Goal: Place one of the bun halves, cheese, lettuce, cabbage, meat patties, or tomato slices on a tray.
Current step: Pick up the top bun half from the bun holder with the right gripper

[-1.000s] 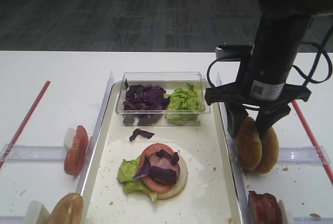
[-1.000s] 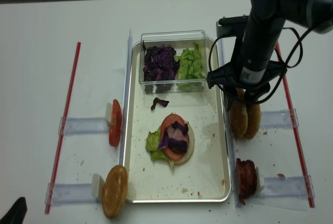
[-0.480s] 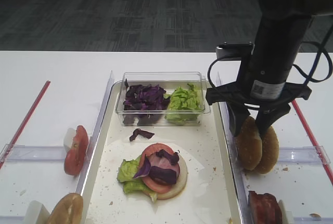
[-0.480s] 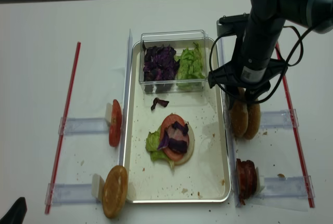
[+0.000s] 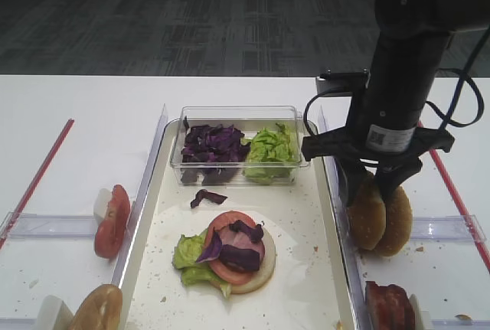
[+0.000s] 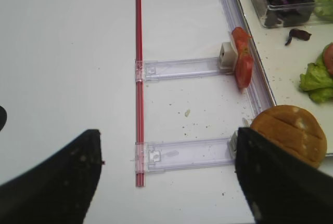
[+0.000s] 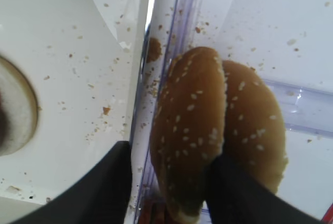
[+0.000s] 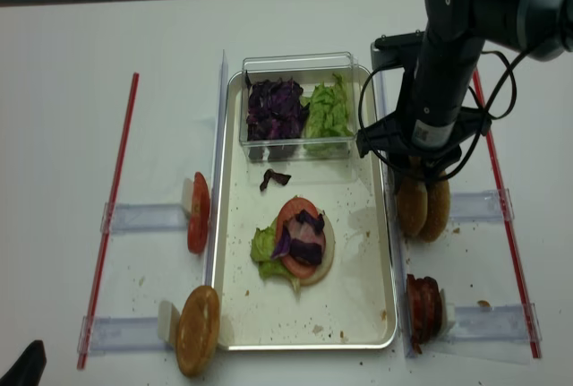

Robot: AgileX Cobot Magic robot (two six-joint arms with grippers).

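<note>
Fingers (image 7: 112, 193) of the right gripper (image 5: 376, 185) stand astride the nearer of the two seeded bun halves (image 7: 190, 130); we see one dark finger on the side facing the tray and the other wedged into the seam between the two buns. We cannot tell whether they are pressing on the bun or merely flanking it. Both buns stand on edge, leaning together, in a clear plastic rail just beside the right rim of the tray (image 5: 149, 192), outside it.

On the tray floor we note a partly built stack: a pale bun bottom (image 5: 264, 265) with lettuce (image 5: 186, 253), a tomato slice (image 5: 222, 247) and purple cabbage (image 5: 240, 249) on top. One loose cabbage shred (image 5: 207, 197) lies between the stack and a clear tub (image 5: 237, 112) at the far end of the tray; the tub holds cabbage on the left and lettuce on the right.

Meat patties (image 5: 390, 305) stand on edge near the right front corner, outside the tray. Left of the tray, tomato slices (image 6: 242, 57) stand upright in a rail, and a glossy seedless bun (image 6: 290, 134) sits in the next one.

The left gripper (image 6: 166, 182) hangs above the table left of the tray, its fingers spread wide with nothing between them. A red strip (image 6: 138, 78) runs along the table beneath it.
</note>
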